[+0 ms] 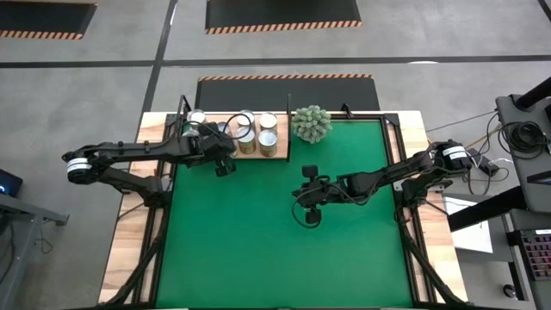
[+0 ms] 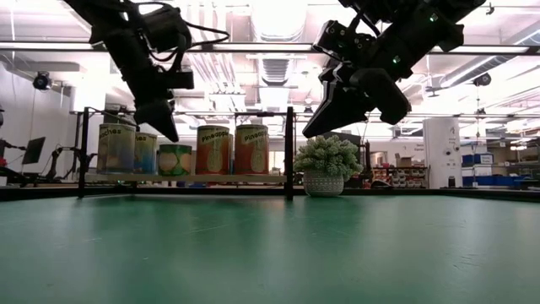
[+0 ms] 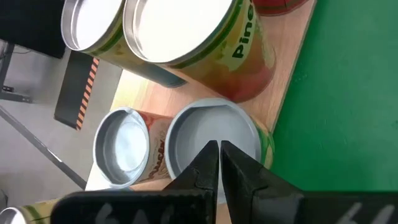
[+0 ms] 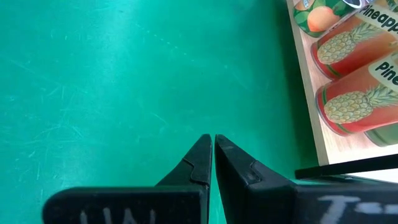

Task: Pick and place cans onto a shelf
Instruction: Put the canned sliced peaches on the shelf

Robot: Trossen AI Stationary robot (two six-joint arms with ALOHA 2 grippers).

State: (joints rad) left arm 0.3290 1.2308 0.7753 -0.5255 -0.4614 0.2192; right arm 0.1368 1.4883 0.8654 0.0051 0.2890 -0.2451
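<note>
Currently shelved: cans point(image 1: 258, 133) on the wooden shelf point(image 1: 282, 151) at the far edge of the green mat point(image 1: 275, 250).
Standing upright on the shelf, close together: two pineapple cans point(image 2: 232, 149) beside a shorter green-labelled can point(image 2: 175, 160) and a peach can point(image 2: 116, 148), silver tops up. Left gripper point(image 3: 219, 155) suspended above the shelf's cans, fingers pressed together, holding nothing, tips over the top of one short can point(image 3: 211, 134). Right gripper point(image 4: 213, 146) raised above the bare mat near its middle, well apart from the shelf, fingers likewise clenched and empty. Potted spiky plant point(image 1: 311, 123) just beside the shelf's right end, past a dark upright post point(image 2: 289, 152).
</note>
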